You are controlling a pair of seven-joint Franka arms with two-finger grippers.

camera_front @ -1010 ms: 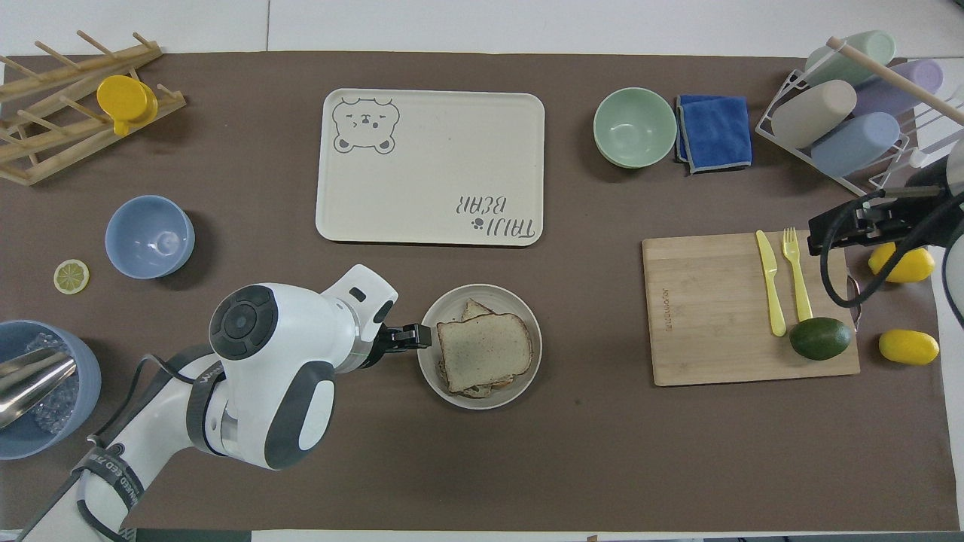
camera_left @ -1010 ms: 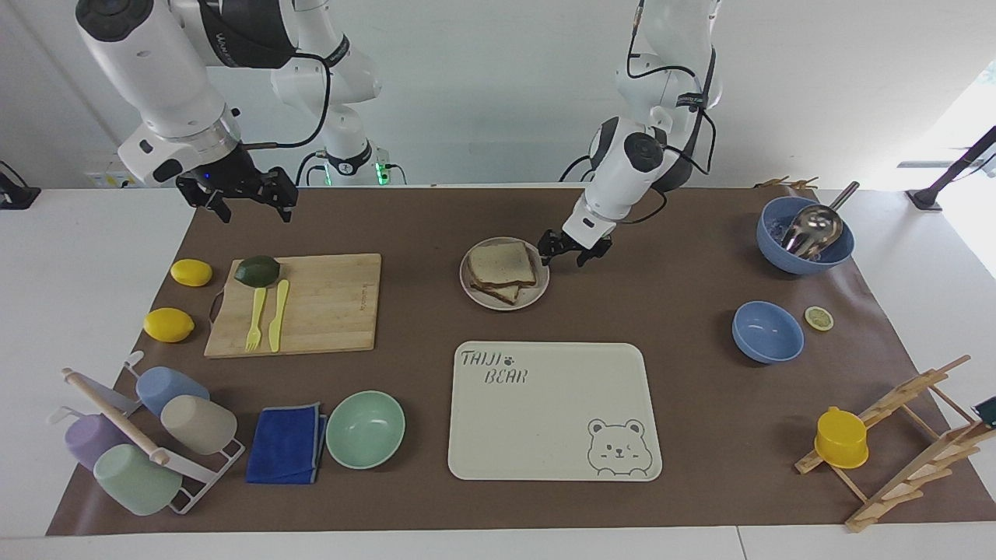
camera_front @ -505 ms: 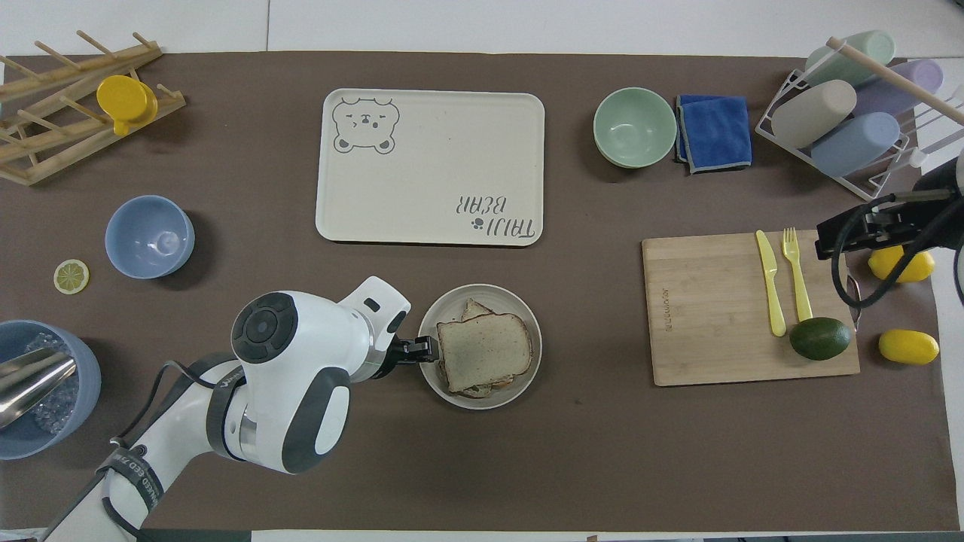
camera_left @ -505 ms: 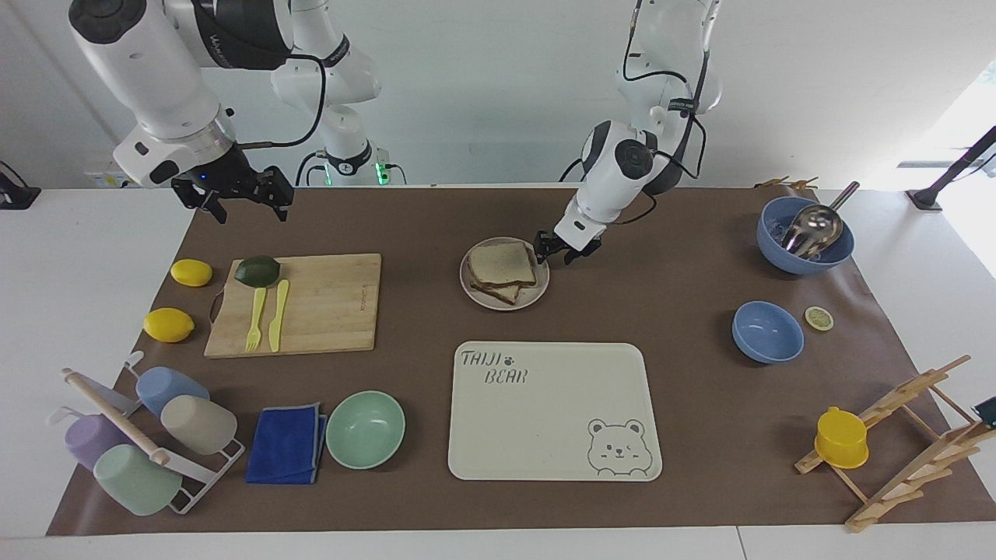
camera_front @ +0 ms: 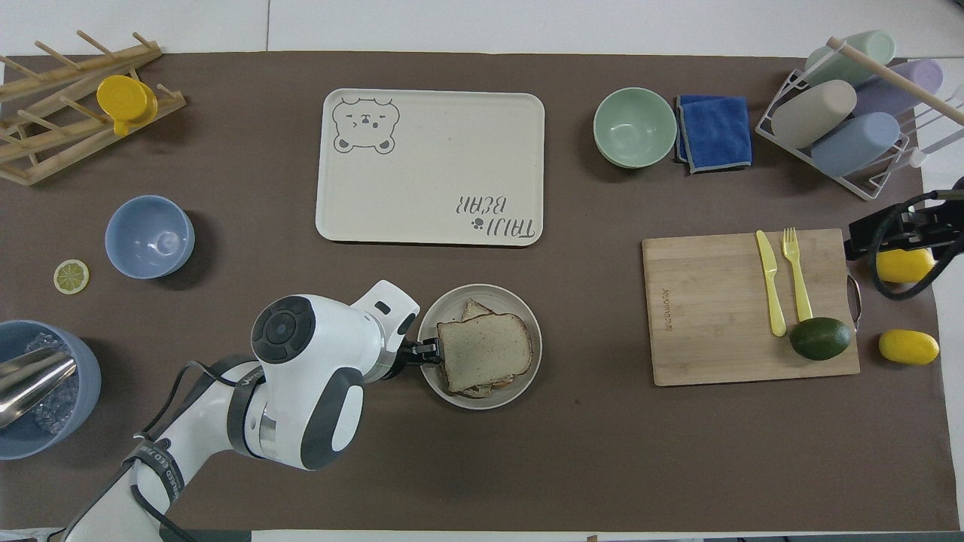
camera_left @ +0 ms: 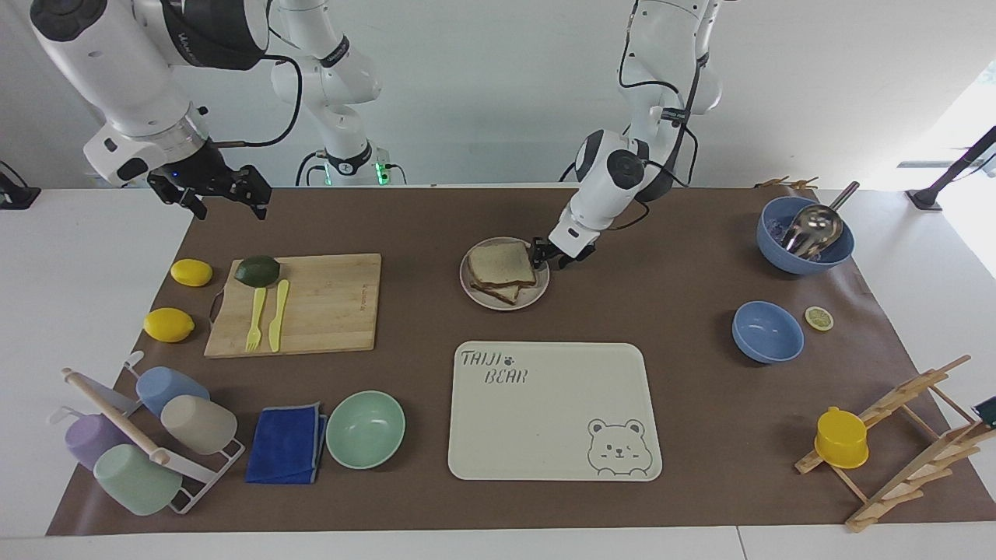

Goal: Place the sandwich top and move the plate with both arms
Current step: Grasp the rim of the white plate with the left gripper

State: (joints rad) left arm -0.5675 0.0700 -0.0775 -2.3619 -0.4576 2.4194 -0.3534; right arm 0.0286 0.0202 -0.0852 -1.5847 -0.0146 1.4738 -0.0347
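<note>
Left gripper (camera_left: 546, 254), closing on round grey-beige plate's (camera_left: 537, 296) rim beside tan bread top (camera_left: 502, 263), grip unconfirmed; next, right gripper (camera_left: 208, 198), open, must come over.

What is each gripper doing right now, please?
Left gripper: at the rim of the plate beside the sandwich top; grip cannot be told.
Right gripper: open, holding nothing, raised over the right arm's end of the table.

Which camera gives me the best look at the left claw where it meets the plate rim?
The facing view: the left claw shows side-on at the plate rim, beside the sandwich top. Overhead, the arm's own wrist covers most of it; only its tips show.
</note>
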